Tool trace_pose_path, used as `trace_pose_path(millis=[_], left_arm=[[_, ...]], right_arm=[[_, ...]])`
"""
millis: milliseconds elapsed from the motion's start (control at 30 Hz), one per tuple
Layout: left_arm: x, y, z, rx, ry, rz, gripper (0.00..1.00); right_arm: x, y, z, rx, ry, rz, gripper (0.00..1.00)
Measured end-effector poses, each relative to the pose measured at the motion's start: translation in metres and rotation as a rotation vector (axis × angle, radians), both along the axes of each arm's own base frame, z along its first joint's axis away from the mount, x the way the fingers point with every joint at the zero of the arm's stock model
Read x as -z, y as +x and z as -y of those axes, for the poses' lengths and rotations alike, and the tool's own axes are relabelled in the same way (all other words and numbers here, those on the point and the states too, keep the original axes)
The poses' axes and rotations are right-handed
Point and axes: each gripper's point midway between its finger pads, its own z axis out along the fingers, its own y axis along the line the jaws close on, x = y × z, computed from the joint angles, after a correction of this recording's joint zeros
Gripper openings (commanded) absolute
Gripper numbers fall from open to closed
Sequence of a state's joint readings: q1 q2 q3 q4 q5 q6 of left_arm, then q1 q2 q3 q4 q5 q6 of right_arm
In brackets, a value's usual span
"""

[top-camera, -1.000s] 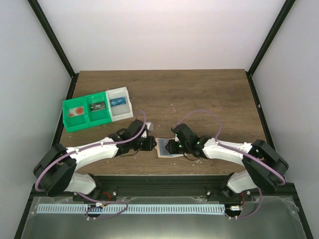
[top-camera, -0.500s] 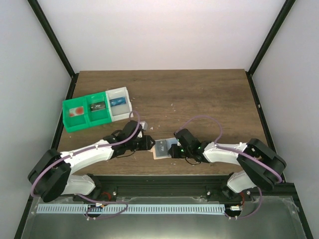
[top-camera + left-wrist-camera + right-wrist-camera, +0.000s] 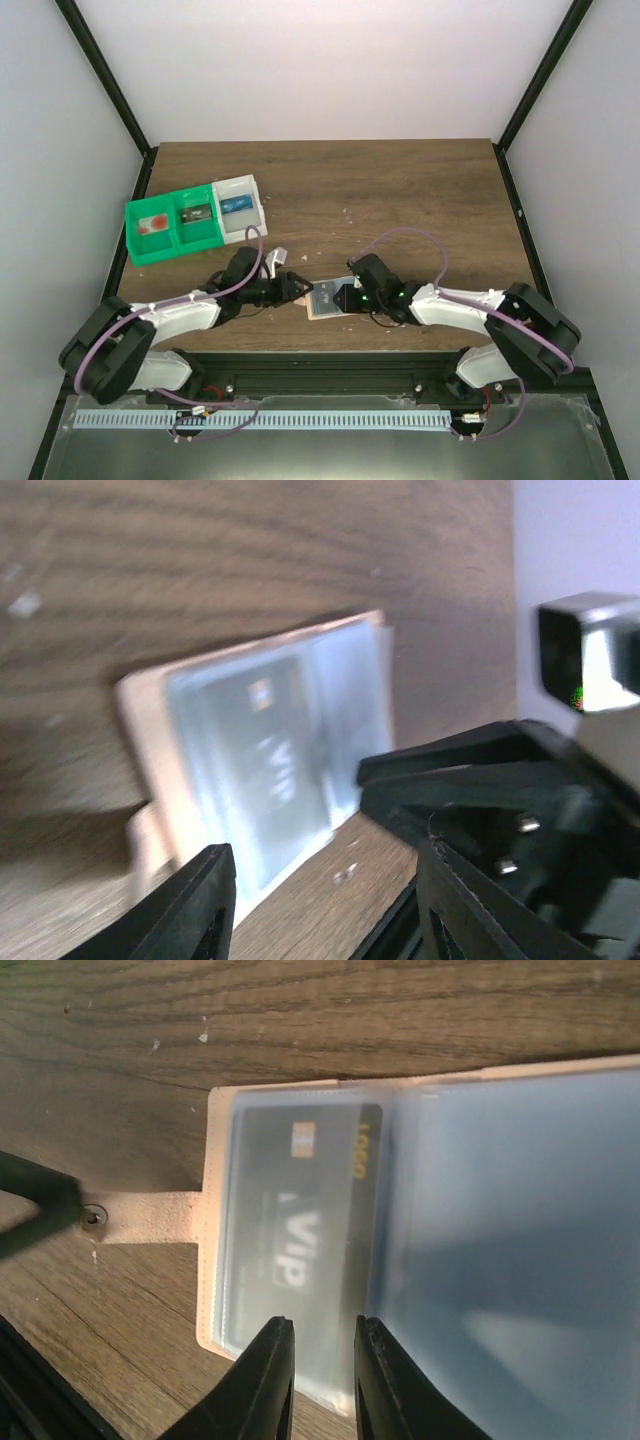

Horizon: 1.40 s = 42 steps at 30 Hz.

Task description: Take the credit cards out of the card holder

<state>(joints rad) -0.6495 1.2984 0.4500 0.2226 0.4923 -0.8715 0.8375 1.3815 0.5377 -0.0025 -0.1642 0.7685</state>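
The left hand [image 3: 320, 855] has its fingers well apart and clamps nothing. Its own blurred camera shows the near edge of the card holder [image 3: 150, 1222] in the space between them, but not whether either finger touches it. The right hand [image 3: 322, 1322] has its fingers a narrow gap apart, with the tips over the holder's near edge. Nothing shows squeezed between them, and I cannot tell whether they press down on it.

Only the right wrist view is sharp enough to read. One of the credit cards [image 3: 300, 1210], dark, sits behind a clear pocket of the tan holder. It has a gold chip, "LOGO" in gold and "VIP" in large white letters. A bluish translucent leaf [image 3: 500, 1220] lies over the rest of the holder, and what is under it cannot be made out. A tan tab with a small metal snap [image 3: 93, 1218] sticks out of the holder's side.

The left wrist view adds the right hand's black fingers reaching in from the opposite side, with a green light on the body behind them.

The top view alone gives the layout. The holder lies flat on the wooden tabletop [image 3: 400, 190] near its front edge, between the two hands. Well apart, at the back left, a green bin [image 3: 170, 250] stands touching a white bin [image 3: 258, 205]. Each compartment holds a small item too small to identify.
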Motion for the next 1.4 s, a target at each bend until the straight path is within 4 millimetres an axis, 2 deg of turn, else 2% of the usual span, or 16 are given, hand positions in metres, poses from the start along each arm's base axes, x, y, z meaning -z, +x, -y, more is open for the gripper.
trace_pose_path(millis=[133, 433, 600, 700, 1067, 1400], left_arm=[[0.028, -0.011, -0.011, -0.01, -0.025, -0.118, 0.52], [0.016, -0.012, -0.003, 0.035, -0.079, -0.092, 0.53], [0.015, -0.011, -0.002, 0.047, -0.078, -0.077, 0.53], [0.013, -0.008, 0.0, 0.051, -0.08, -0.07, 0.54], [0.034, -0.008, 0.002, 0.058, -0.052, -0.125, 0.54], [0.042, -0.008, 0.006, 0.069, -0.048, -0.142, 0.54]], right_arm=[[-0.001, 0.004, -0.007, -0.007, 0.0, -0.01, 0.2], [0.019, -0.001, -0.005, -0.015, -0.044, -0.064, 0.2], [0.02, -0.001, -0.005, -0.014, -0.045, -0.067, 0.08], [0.023, -0.002, -0.003, -0.006, -0.042, -0.071, 0.05], [0.023, -0.006, -0.005, -0.01, -0.014, -0.077, 0.01], [0.023, -0.006, -0.008, -0.017, 0.002, -0.086, 0.02]])
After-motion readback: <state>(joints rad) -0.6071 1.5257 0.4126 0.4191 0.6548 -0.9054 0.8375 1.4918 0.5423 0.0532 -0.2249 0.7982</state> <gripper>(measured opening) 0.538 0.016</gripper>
